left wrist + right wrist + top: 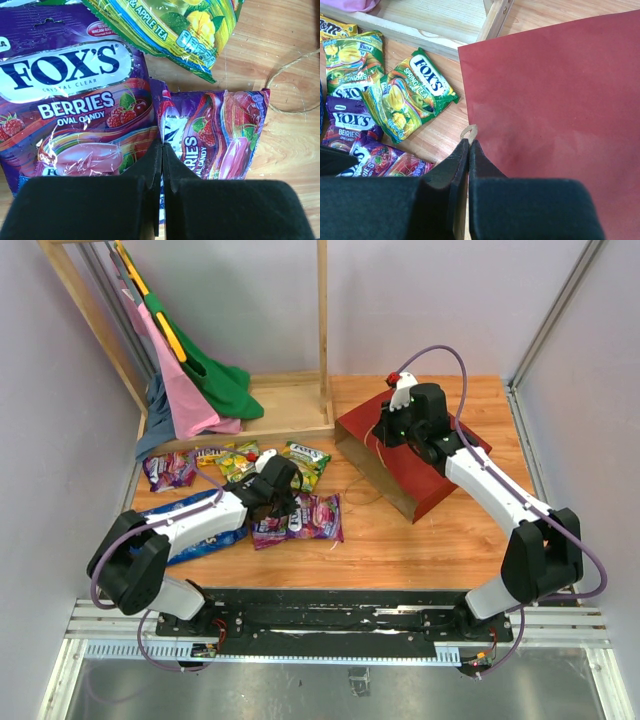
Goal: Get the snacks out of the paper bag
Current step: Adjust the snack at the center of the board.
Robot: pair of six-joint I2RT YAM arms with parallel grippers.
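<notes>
the left gripper (161, 146) was clamped on the near edge of the small purple packet (220, 132), among other snacks (412, 95) on the table (295, 165). the right gripper (469, 143) pinched the string handle of the paper bag (560, 90), which lay on its side.

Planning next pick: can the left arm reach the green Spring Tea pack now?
Probably yes: the Spring Tea pack lies uncovered just beyond the left gripper, nothing between. But its jaws look shut on the smaller purple packet, so release first.

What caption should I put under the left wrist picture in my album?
Left claw pinching a small purple Fox's Berries packet on the wooden table.
</notes>
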